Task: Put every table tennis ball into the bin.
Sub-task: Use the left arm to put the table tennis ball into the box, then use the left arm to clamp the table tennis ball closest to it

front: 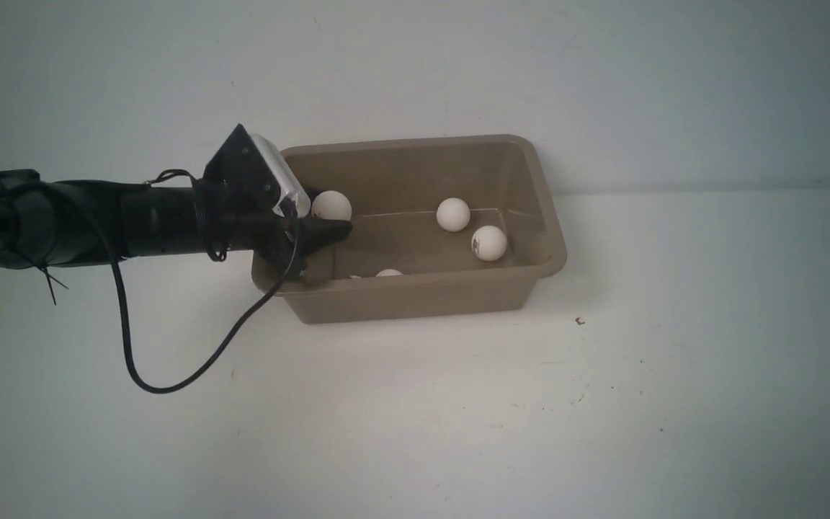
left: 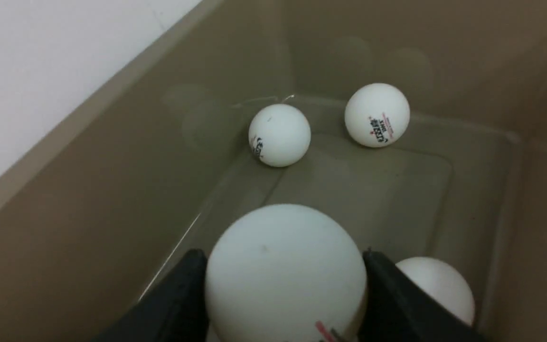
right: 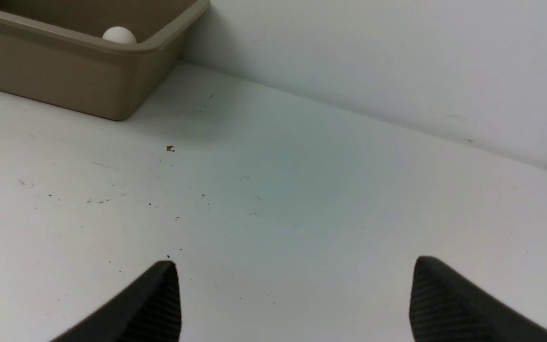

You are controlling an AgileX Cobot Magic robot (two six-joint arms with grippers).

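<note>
We are pinching a smooth white held ball (left: pixel 285 275) between the black fingers of our left gripper (left: pixel 284 259), inside the left end of the bin (front: pixel 415 299), a glossy taupe plastic tub with rounded corners and a flared rim. On its floor, a far ball (front: pixel 452 214) and a logo-stamped ball (front: pixel 489 243) are lying toward the right, and a half-hidden ball (front: pixel 388 272) is lying against the near wall. Our right gripper (right: pixel 297 289) is hanging spread wide, ribbed pads apart, above the speckled white table (right: pixel 302 190).

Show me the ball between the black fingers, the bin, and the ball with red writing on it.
ball between the fingers (left: pixel 285 270): left wrist view, middle of its white face.
bin (front: pixel 415 142): front view, its far rim.
ball with red writing (left: pixel 377 115): left wrist view, its middle, just above the print.
</note>
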